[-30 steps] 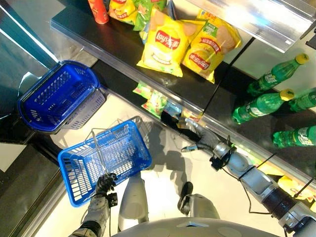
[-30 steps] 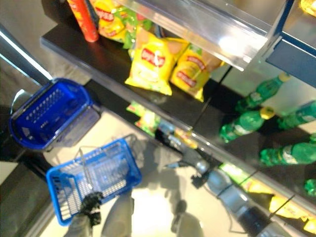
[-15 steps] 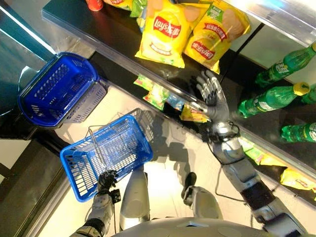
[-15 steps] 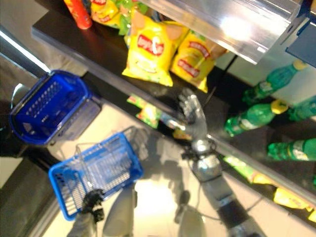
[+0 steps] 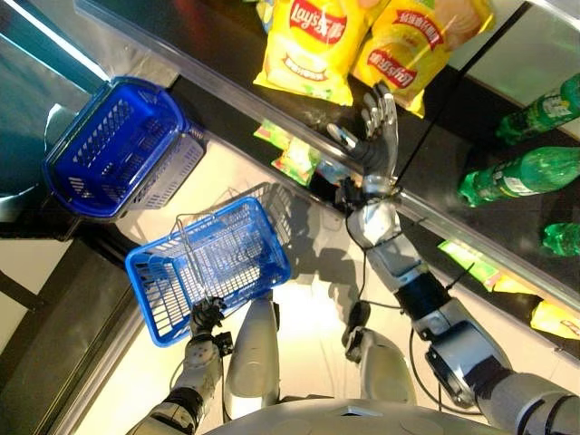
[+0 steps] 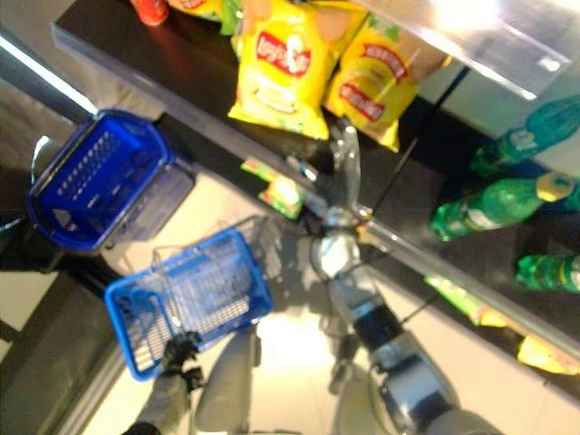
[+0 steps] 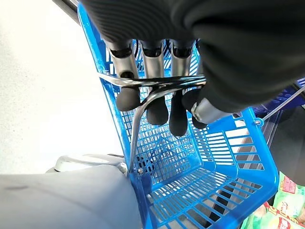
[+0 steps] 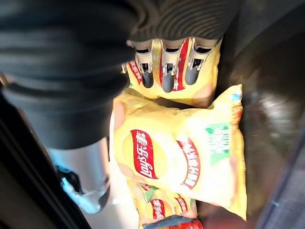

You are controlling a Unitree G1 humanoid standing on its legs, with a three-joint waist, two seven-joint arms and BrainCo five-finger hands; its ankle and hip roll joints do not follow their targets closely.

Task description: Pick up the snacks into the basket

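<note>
Dark shelf [image 5: 227,63] across far side, carrying two yellow chip bags [image 5: 313,41] standing upright, fronts facing robot. Blue basket [image 5: 213,272] near left, handle gripped by left robot hand [image 7: 157,102]. Right robot hand [image 5: 376,131] spread wide, just short of bags, nearer.

left hand [image 7: 162,102]: fingers curled round basket handle [image 7: 143,86], low beside the basket [image 5: 210,274]
right hand [image 5: 374,138]: fingers straight, raised by the chip bags, holding nothing
</note>
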